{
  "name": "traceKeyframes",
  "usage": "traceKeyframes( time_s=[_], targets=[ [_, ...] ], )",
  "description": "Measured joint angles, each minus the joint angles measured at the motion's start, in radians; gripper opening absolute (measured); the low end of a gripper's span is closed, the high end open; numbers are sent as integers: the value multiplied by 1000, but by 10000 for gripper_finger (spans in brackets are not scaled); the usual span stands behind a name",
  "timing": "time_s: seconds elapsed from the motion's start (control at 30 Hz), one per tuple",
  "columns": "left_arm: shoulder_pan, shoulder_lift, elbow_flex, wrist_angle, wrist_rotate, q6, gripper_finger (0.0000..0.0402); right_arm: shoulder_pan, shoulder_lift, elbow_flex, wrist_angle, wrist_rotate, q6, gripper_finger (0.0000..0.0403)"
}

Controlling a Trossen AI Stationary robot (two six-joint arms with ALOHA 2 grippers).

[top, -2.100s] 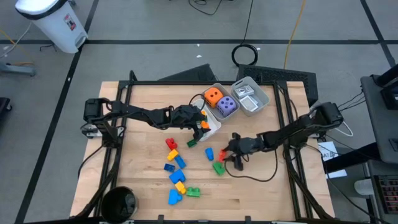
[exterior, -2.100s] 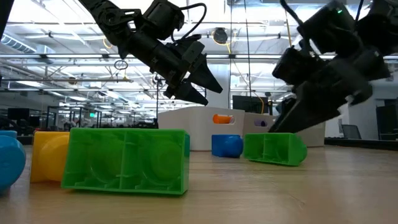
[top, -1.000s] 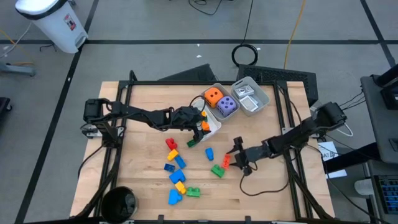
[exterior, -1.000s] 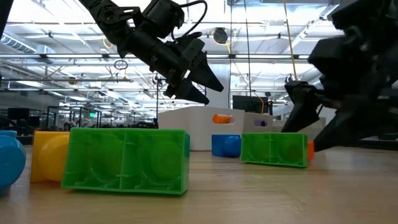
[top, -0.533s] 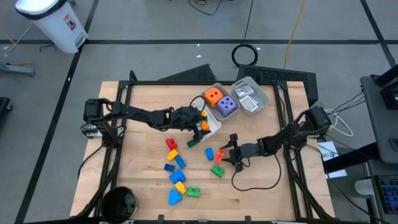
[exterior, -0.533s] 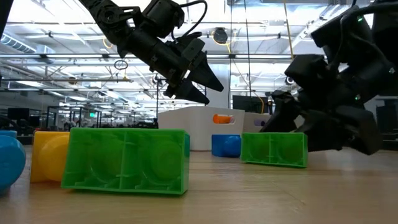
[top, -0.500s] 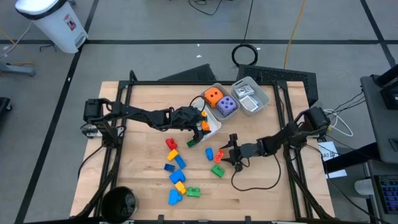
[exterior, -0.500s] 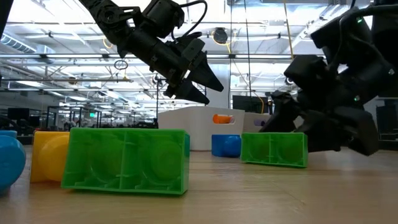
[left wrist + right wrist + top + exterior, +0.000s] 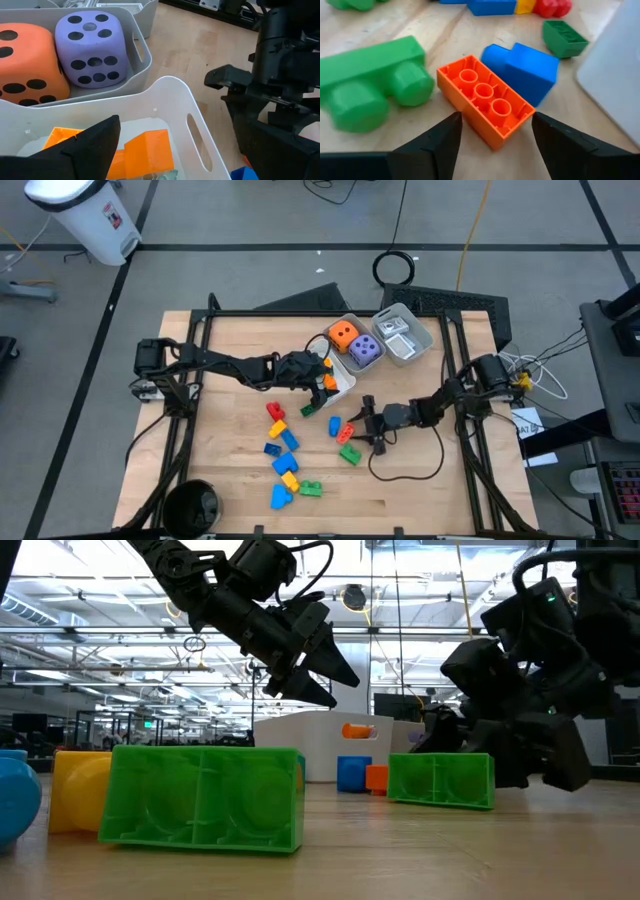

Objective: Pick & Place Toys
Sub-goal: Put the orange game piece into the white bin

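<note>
Moved: right gripper has been brought closer to the bricks; left gripper has stayed over the white tray.
Right wrist view: fingers spread wide around the orange brick, not touching; blue brick just behind.
Left wrist view: orange pieces lie in the tray; dice sit beside it; the left fingers are wide apart.
High view: other bricks are scattered on the surface.

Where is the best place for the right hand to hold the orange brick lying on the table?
Probably across the orange brick's two long walls, coming from above. It lies hollow side up; the open right hand already straddles it. The blue brick touches one end.
</note>
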Motion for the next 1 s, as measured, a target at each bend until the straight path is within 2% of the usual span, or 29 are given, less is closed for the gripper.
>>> traceKeyframes(
  time_s=[0.27, 0.4, 0.47, 0.67, 0.83, 1.0],
  targets=[
    [0, 0, 0, 0, 0, 1, 392, -5, 0, 0, -3, -76, 78, 200],
    [0, 0, 0, 0, 0, 2, 392, -3, -13, -2, -16, -223, 158, 197],
    [-1, 0, 0, 0, 0, 2, 392, -1, -21, -2, -16, -254, 170, 201],
    [-1, 0, 0, 0, 0, 3, 392, -3, -23, 13, -17, -108, 186, 233],
    [-1, 0, 0, 0, 0, 0, 392, 33, -23, 69, -56, -108, 272, 287],
    [-1, 0, 0, 0, 0, 0, 392, 73, -24, 161, -236, -72, 256, 329]
  ],
)
